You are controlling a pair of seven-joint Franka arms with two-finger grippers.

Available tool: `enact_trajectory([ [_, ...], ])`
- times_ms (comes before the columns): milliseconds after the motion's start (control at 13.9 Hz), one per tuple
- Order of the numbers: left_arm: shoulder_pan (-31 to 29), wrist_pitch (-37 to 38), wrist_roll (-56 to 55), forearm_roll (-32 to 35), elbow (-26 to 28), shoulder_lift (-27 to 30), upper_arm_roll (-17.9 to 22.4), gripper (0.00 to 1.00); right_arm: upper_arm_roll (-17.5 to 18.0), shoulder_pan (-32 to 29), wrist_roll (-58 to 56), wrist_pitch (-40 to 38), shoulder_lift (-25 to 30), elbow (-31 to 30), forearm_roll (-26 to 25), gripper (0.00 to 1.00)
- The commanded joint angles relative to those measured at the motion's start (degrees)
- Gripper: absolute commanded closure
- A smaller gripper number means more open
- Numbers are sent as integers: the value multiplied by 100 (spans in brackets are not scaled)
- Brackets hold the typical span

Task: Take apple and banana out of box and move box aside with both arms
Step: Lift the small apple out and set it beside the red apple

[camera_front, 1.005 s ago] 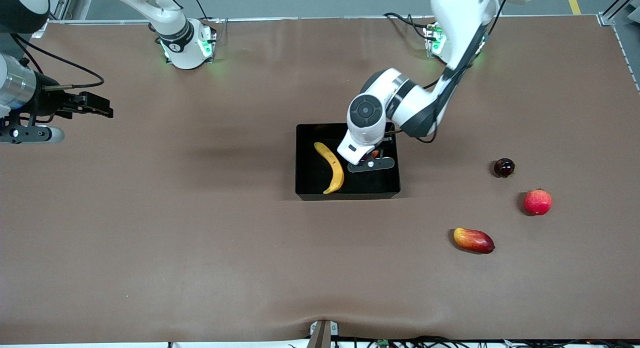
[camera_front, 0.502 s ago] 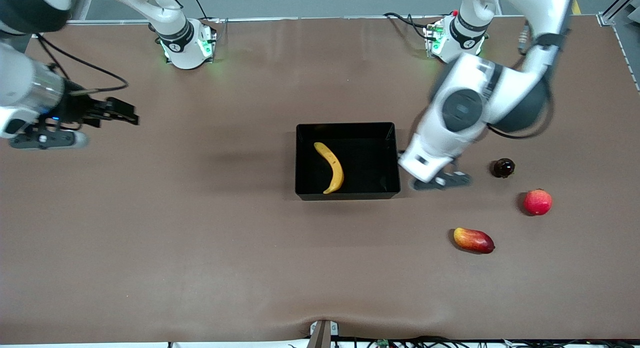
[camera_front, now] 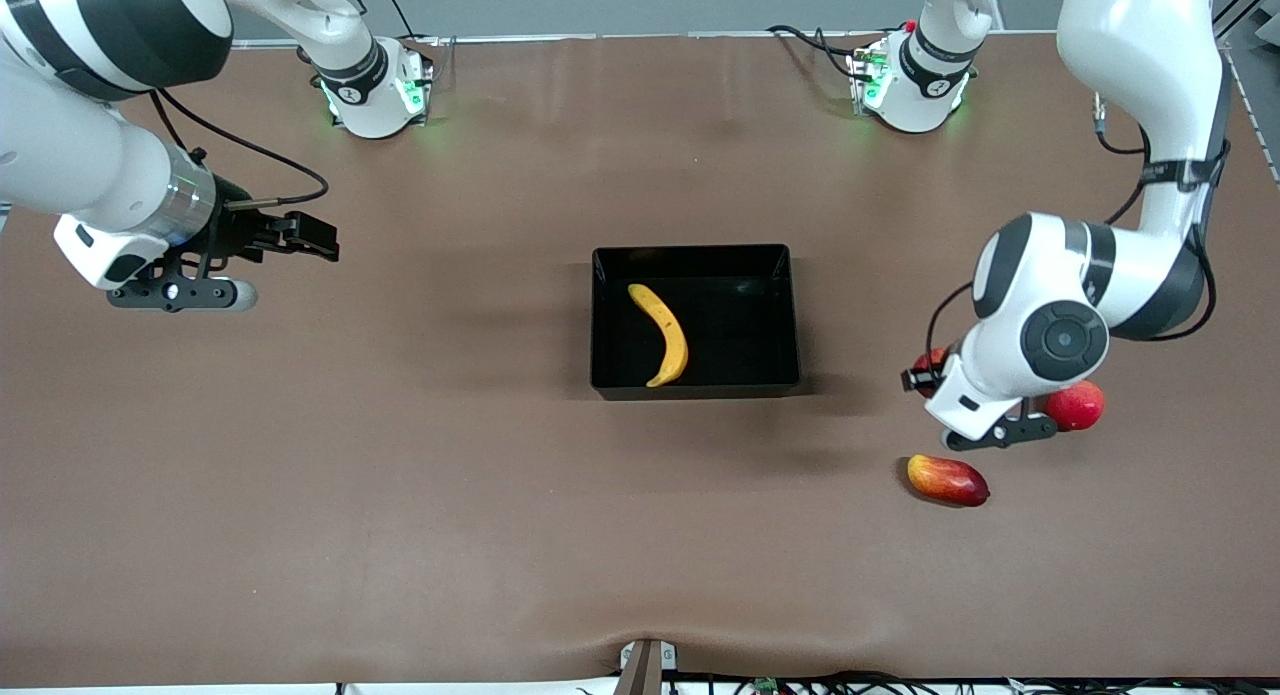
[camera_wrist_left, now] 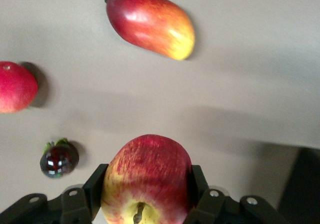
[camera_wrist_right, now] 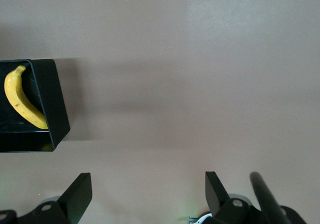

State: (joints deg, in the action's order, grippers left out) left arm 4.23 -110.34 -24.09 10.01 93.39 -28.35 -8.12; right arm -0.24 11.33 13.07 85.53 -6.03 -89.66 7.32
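The black box [camera_front: 694, 385] sits mid-table with the yellow banana [camera_front: 662, 333] lying in it. My left gripper [camera_front: 926, 373] is shut on the small red apple with a yellow patch [camera_front: 928, 359] and holds it above the table, between the box and the plain red fruit. In the left wrist view the apple [camera_wrist_left: 147, 159] fills the gap between the fingers [camera_wrist_left: 95, 184] of the left gripper [camera_wrist_left: 147, 189]. My right gripper [camera_front: 305, 237] is open and empty over bare table toward the right arm's end. The right wrist view shows that gripper [camera_wrist_right: 147, 191], the box [camera_wrist_right: 52, 114] and the banana [camera_wrist_right: 22, 103].
A red-yellow mango [camera_front: 948, 480] lies nearer the front camera than the left gripper, and a plain red round fruit [camera_front: 1078, 405] lies beside it. The left wrist view shows the mango [camera_wrist_left: 150, 21], the red fruit [camera_wrist_left: 15, 86] and a small dark fruit [camera_wrist_left: 59, 160].
My left gripper has carried the apple from over the box out toward the left arm's end, to beside the loose fruits. My right gripper has moved a little toward the box.
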Motion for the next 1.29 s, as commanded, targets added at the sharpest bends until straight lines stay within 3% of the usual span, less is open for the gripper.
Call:
enact_trajectory([
  [0, -273, -338, 307, 132, 30, -336, -67, 100, 6, -16, 64, 33, 5, 1, 50, 0],
  [431, -713, -700, 414, 763, 30, -1032, -66, 100, 6, 150, 221, 139, -3, 1, 68, 0],
  [502, -739, -700, 431, 844, 30, -1041, -67, 90, 6, 194, 248, 148, -4, 1, 68, 0],
  [574, -740, -700, 440, 844, 22, -1041, -67, 41, 6, 212, 248, 157, -4, 1, 68, 0],
  [646, -748, -691, 440, 844, 13, -1024, -67, 0, -2, 212, 248, 157, -4, 1, 68, 0],
  [933, -696, -253, 501, 783, -49, -279, -145, 0, -2, 221, 248, 183, -39, 1, 68, 0],
  [1220, -669, 108, 126, 494, -58, 356, -1092, 0, -2, 230, 248, 192, -39, 1, 68, 0],
])
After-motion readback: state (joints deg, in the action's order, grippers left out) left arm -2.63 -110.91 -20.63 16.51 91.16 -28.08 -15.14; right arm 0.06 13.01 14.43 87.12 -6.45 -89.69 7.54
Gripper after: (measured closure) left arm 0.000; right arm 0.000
